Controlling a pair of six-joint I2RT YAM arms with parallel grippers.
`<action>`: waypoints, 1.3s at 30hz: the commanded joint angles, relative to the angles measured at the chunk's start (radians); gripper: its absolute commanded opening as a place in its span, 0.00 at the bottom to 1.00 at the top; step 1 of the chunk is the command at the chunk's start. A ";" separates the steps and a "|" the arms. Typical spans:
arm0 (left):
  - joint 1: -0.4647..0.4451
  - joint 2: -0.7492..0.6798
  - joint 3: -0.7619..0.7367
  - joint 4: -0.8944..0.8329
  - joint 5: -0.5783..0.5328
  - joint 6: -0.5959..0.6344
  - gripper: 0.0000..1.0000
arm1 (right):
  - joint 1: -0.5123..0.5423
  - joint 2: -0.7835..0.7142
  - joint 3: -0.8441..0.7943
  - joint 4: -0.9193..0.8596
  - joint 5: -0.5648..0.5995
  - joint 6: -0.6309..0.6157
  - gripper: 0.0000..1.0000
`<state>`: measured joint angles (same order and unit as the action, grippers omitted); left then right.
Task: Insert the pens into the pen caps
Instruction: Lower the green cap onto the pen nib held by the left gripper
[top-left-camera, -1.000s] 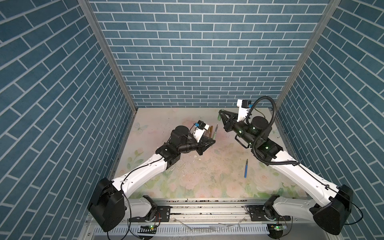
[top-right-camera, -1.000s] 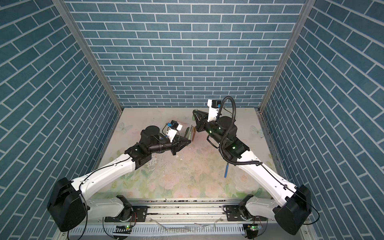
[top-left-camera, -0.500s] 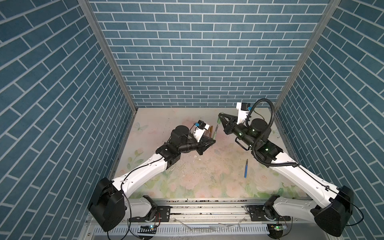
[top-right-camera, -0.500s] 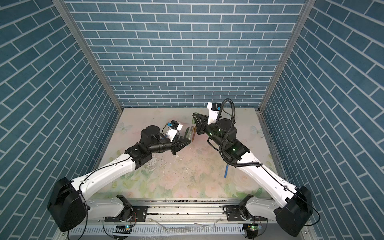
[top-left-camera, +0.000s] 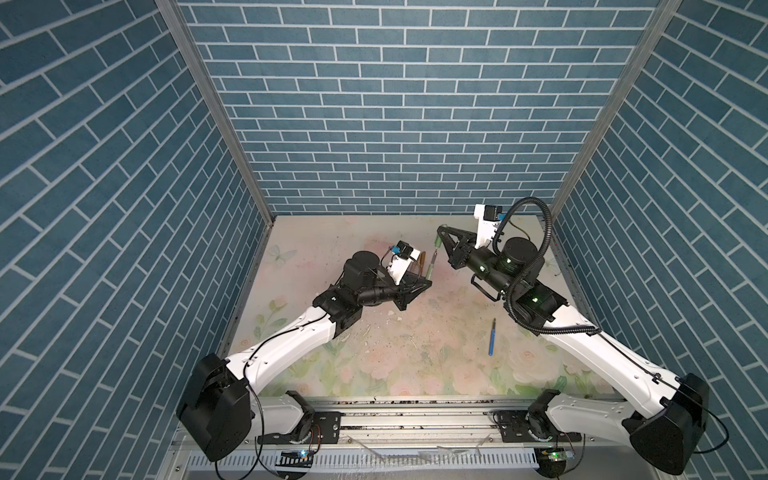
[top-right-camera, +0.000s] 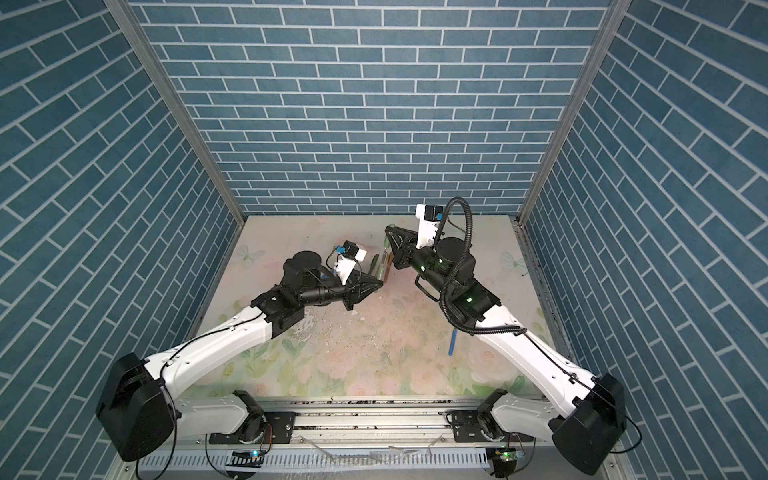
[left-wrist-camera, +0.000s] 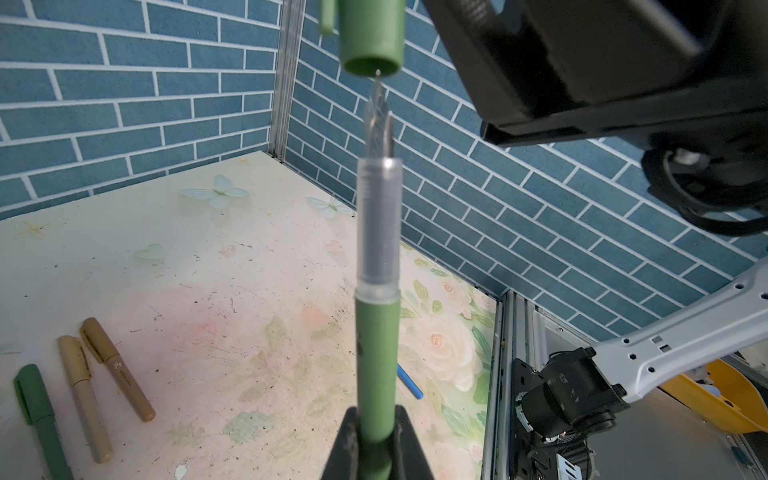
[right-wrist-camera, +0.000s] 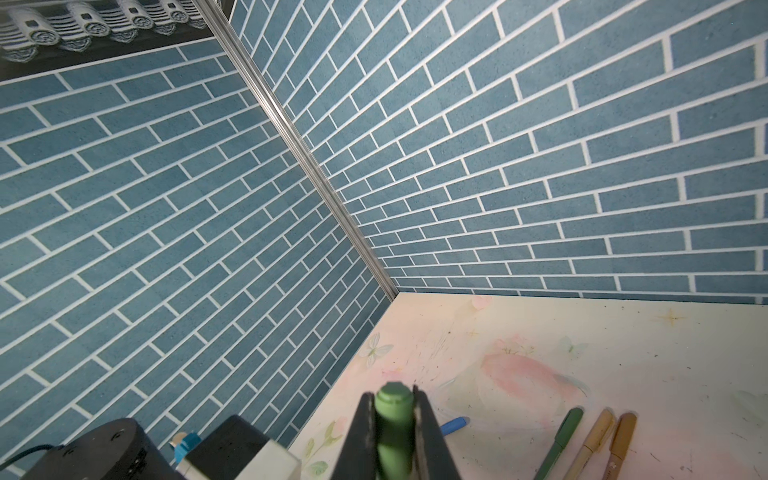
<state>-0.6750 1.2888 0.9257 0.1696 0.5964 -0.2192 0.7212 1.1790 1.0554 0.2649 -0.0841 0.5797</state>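
Nib (left-wrist-camera: 379, 120) fragile, its tip just at green cap's (left-wrist-camera: 371, 37) mouth. Left gripper (left-wrist-camera: 376, 432) clamps light, stiff green pen (left-wrist-camera: 376, 353) low on barrel; right gripper (right-wrist-camera: 392, 419) pinches cap — likely slick.

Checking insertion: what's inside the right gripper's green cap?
Only the nib tip of the green pen reaches the green cap mouth; the clear section is outside. The cap's interior is hidden.

The green cap (left-wrist-camera: 371, 37) is cropped; the green pen (left-wrist-camera: 376, 353) partly hides the blue pen (left-wrist-camera: 411, 382).
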 joint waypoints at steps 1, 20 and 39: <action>-0.006 0.005 0.026 -0.005 0.006 0.015 0.00 | 0.004 -0.016 -0.007 0.005 -0.032 0.030 0.02; -0.006 -0.006 0.015 0.017 -0.017 -0.003 0.00 | 0.004 -0.043 -0.071 -0.012 -0.046 0.062 0.02; 0.026 -0.048 -0.051 0.187 -0.062 -0.150 0.00 | 0.024 0.008 -0.184 0.122 -0.195 0.102 0.12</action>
<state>-0.6720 1.2705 0.8753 0.2546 0.5739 -0.3443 0.7227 1.1698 0.8982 0.4046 -0.2012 0.6395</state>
